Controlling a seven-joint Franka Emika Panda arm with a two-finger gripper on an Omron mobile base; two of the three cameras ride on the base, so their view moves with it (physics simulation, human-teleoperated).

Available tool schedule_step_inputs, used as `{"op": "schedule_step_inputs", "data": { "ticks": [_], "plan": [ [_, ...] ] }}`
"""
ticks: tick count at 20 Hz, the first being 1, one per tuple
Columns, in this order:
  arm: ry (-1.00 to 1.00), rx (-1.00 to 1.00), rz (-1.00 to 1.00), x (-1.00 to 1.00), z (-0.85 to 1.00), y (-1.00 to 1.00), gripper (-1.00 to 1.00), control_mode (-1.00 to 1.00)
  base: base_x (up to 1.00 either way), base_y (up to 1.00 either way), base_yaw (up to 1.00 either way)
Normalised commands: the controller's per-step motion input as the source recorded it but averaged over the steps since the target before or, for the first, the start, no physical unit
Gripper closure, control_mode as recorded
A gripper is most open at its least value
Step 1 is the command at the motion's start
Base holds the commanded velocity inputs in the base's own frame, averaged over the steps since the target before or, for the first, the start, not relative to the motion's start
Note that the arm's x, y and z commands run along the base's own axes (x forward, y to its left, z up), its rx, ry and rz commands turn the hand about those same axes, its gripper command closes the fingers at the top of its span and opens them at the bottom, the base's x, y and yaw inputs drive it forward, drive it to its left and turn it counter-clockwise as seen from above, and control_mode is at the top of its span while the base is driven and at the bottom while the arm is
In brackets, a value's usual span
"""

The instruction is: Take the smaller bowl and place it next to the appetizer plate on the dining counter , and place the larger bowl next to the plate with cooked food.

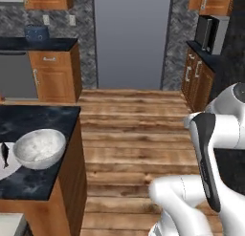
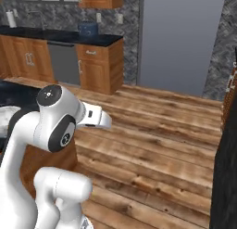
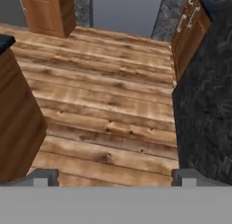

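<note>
The larger bowl (image 1: 39, 148), grey-white and marbled, stands upright near the right edge of the dining counter (image 1: 43, 116). It sits against a white plate (image 1: 8, 169) that bears a dark elongated piece of food (image 1: 5, 154) and is cut off by the left edge of the view. My gripper (image 3: 117, 177) hangs open over the wooden floor with nothing between its fingertips (image 3: 43, 177). It is away from the counter, with the island's brown base (image 3: 18, 119) to its left. The smaller bowl and the appetizer plate are out of view.
A dark stone wall (image 3: 206, 100) rises close on the right of the hand. Wood base cabinets (image 1: 53, 75) with a dishwasher (image 1: 16, 75) stand at the back left. A microwave (image 1: 211, 34) sits on the right counter. A wide strip of plank floor (image 1: 139, 130) lies between.
</note>
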Motion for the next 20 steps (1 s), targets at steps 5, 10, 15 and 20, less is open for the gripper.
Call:
{"op": "schedule_step_inputs", "data": {
  "ticks": [5,10,15,20],
  "plan": [
    [0.00,0.00,0.00,0.00,0.00,0.00,-1.00,1.00,1.00,-0.09,-0.33],
    [0.00,0.00,0.00,0.00,0.00,0.00,-1.00,1.00,1.00,0.00,-0.32],
    [0.00,0.00,0.00,0.00,0.00,0.00,-1.00,1.00,1.00,0.00,-0.30],
    [0.00,0.00,0.00,0.00,0.00,0.00,-1.00,1.00,1.00,0.00,-0.26]
  ]
}}
